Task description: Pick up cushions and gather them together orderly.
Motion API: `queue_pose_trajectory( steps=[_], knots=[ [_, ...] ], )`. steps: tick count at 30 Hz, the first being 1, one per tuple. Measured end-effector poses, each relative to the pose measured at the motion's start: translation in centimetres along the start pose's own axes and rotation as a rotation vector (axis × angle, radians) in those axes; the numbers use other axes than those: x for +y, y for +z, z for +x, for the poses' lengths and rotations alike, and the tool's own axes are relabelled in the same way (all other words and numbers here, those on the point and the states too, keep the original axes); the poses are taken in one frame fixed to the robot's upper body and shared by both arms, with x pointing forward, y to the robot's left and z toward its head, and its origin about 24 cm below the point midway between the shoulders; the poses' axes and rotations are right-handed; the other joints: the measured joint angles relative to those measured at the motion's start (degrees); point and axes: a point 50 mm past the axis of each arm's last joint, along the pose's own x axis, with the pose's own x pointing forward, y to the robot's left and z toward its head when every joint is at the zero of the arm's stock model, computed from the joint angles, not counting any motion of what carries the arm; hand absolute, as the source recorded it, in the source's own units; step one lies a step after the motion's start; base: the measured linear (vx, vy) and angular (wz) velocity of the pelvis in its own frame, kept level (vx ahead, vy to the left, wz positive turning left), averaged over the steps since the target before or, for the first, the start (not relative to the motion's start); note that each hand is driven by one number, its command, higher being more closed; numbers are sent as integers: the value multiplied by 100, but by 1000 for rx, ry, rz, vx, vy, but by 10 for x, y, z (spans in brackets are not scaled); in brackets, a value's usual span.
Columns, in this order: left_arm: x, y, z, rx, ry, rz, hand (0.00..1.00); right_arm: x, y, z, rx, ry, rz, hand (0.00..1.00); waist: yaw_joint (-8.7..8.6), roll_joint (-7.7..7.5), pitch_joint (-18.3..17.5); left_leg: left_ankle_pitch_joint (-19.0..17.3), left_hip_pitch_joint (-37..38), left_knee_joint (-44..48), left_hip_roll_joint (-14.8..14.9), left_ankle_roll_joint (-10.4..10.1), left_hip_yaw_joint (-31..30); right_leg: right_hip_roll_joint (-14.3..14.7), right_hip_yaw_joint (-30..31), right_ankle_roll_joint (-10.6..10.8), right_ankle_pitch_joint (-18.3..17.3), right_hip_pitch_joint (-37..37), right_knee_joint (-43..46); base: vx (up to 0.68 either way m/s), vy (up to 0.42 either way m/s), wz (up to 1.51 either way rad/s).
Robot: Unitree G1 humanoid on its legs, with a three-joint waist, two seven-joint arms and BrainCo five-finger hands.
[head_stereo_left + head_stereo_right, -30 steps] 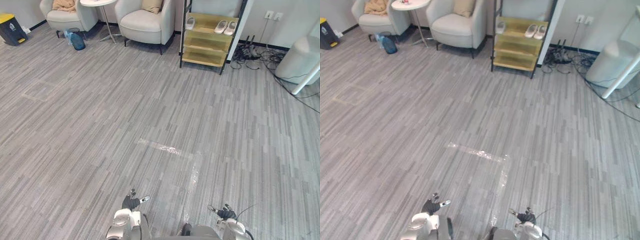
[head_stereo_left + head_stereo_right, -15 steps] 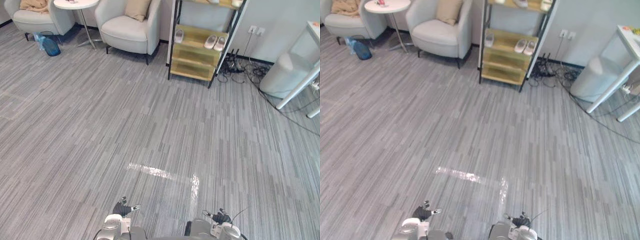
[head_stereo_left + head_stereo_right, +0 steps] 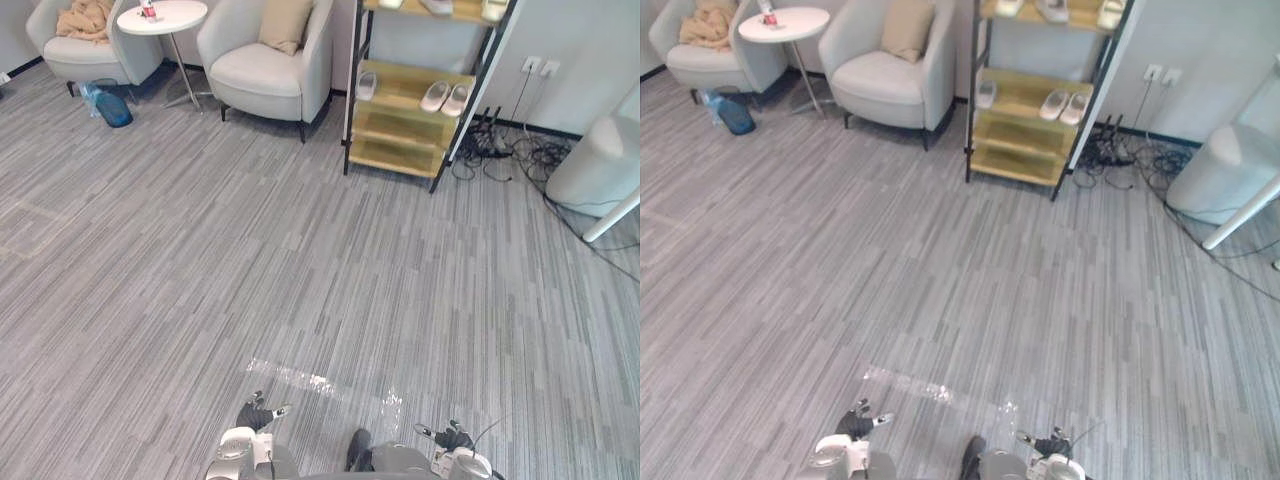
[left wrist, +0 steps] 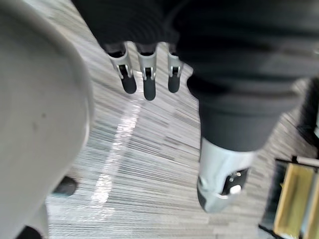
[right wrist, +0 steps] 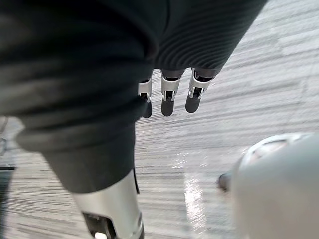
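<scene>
- Across the room, at the far wall, a tan cushion (image 3: 285,22) stands against the back of the near armchair (image 3: 268,68); a second tan cushion or cloth (image 3: 85,18) lies crumpled on the far armchair (image 3: 85,50). Which of the two it is cannot be told.
- The two tan items sit on separate chairs, with a round side table (image 3: 162,15) between them.
- Left hand (image 4: 145,74): fingers straight and relaxed, holding nothing, low over bare grey floor (image 3: 320,270).
- Right hand (image 5: 169,92): fingers likewise extended and empty, hanging over the floor.
- Risk: a wooden shoe rack (image 3: 415,110) stands just beside the near armchair; an arm swung wide during approach could strike its frame or dislodge the slippers (image 3: 446,96).
- Risk: a tangle of cables (image 3: 515,145) lies on the floor past the rack; a path drifting right could snag them.
- Risk: soft cushions deform; a shallow pinch at one corner may slip or let the cushion droop.
</scene>
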Motion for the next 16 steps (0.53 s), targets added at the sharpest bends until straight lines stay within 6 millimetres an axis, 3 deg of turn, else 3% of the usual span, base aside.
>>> queue_pose_trajectory(
  steps=[1,2,3,4,6,11,16],
  knots=[
    [-1,-1,0,2,0,-1,0,-1,0,0,0,-2,-2,0,9,9,-10,235,53,-1044,-325,-28,-421,-81,156,122,-59,17,37,149,99,-50],
    [-1,0,0,-1,-1,-1,0,-2,0,0,0,-4,-3,0,29,7,-5,641,79,-1228,-455,-110,-594,-113,269,184,-90,18,77,231,156,-67],
    [1,-2,0,5,4,2,0,-2,-2,0,6,-4,-8,0,85,-52,-58,715,354,-1582,-667,-13,-617,-180,479,327,-80,58,10,265,112,-32],
    [2,-1,0,6,6,4,0,-2,-4,-1,12,-4,-5,0,31,-112,-99,758,428,-1681,-751,53,-595,-258,502,403,-46,148,-95,340,130,-23],
    [3,-1,1,9,9,3,0,-1,-13,-3,39,-5,-1,0,20,-233,-120,762,474,-1558,-885,61,-526,-398,516,466,-3,322,-249,328,135,1],
    [4,-6,0,30,10,5,0,-1,-22,-6,58,-4,4,0,27,-319,-242,761,938,-1880,-1049,65,-522,-528,586,469,-4,683,-439,171,49,5],
    [4,-12,-2,48,9,5,0,-6,-26,-7,70,-23,15,0,41,-260,-334,768,1097,-2121,-1015,75,-527,-472,638,471,-3,792,-560,89,-35,-4]
  ],
)
